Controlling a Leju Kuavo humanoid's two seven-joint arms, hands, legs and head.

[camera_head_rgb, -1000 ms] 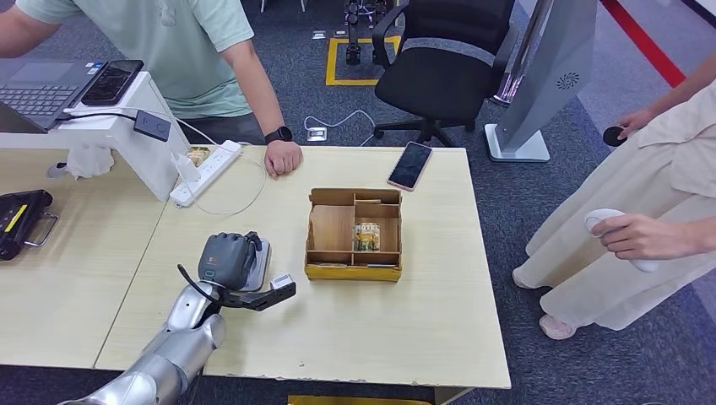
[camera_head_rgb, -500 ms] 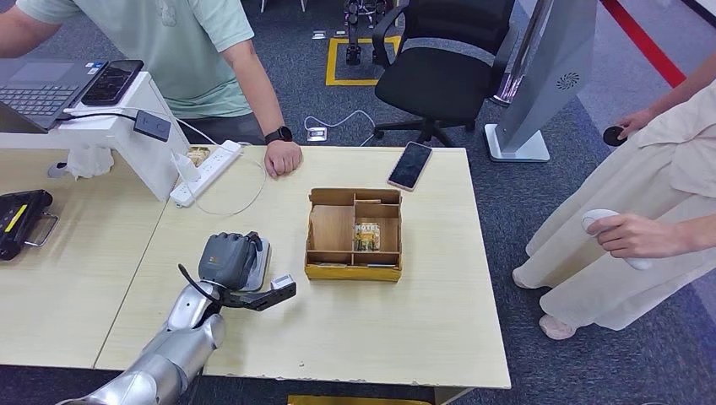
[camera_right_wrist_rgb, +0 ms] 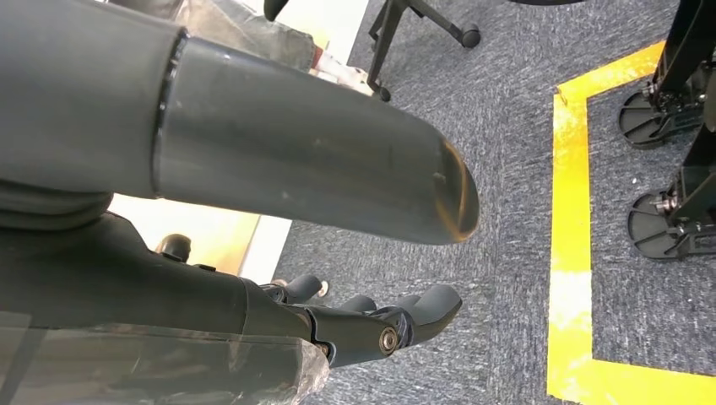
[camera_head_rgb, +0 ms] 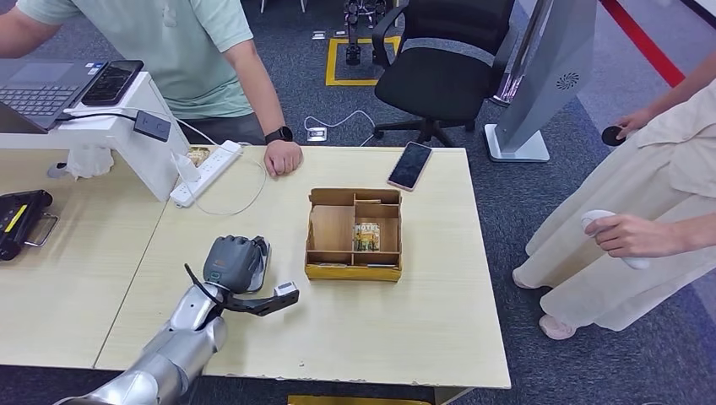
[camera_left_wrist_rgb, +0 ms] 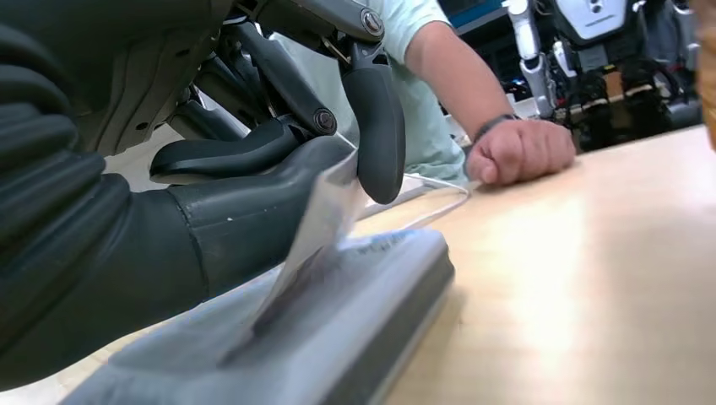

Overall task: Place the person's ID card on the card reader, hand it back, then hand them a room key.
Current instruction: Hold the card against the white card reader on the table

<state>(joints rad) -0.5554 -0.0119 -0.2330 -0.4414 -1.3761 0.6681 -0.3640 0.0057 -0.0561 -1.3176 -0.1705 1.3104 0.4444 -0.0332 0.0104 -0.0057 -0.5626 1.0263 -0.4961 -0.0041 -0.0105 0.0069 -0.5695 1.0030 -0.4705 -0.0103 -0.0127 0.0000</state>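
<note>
One ID card, one card reader: my left hand pinches the card tilted, lower edge touching the reader; my right hand holds nothing.

Left hand over the reader. Thumb and a dark finger pinch the card, which is tilted, its lower edge touching the reader's grey top. Reader lies flat on the table. Beyond it a person's fist rests on the table, band at the wrist.
</note>
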